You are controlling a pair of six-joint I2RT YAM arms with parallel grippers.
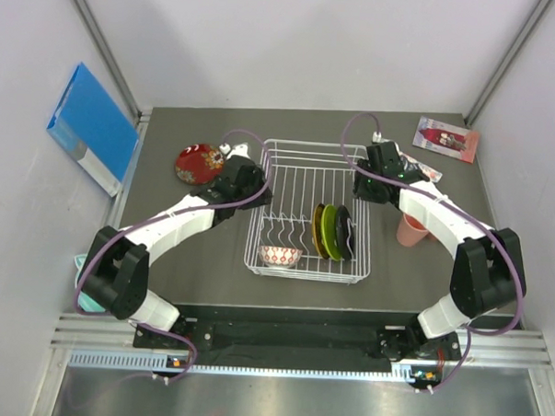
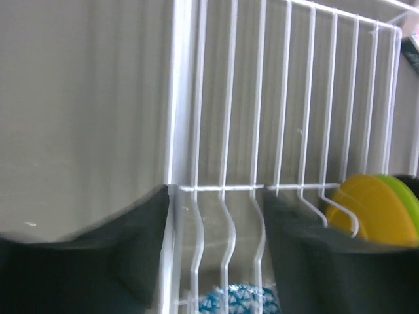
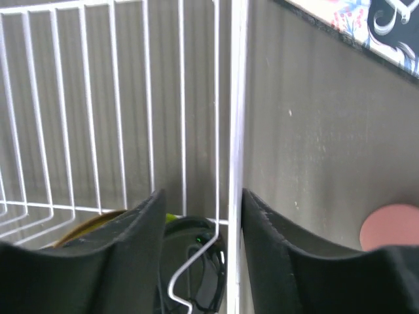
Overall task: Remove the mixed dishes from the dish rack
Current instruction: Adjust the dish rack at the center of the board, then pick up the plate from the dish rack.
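Observation:
The white wire dish rack [image 1: 310,209] stands mid-table. It holds amber, lime-green and black plates [image 1: 332,232] upright in slots and a small patterned bowl [image 1: 280,256] at its near left. A red plate [image 1: 199,163] lies on the table left of the rack, and a pink cup [image 1: 411,229] stands to its right. My left gripper [image 1: 251,175] is open at the middle of the rack's left side, with the rim wire [image 2: 177,131] by its left finger [image 2: 131,242]. My right gripper [image 1: 363,184] is open, astride the rack's right rim [image 3: 236,131], just beyond the black plate [image 3: 196,261].
A blue folder [image 1: 92,126] leans on the left wall. A printed booklet [image 1: 444,139] lies at the far right, and another [image 1: 417,166] is partly under the right arm. A teal object [image 1: 82,292] sits by the left arm's base.

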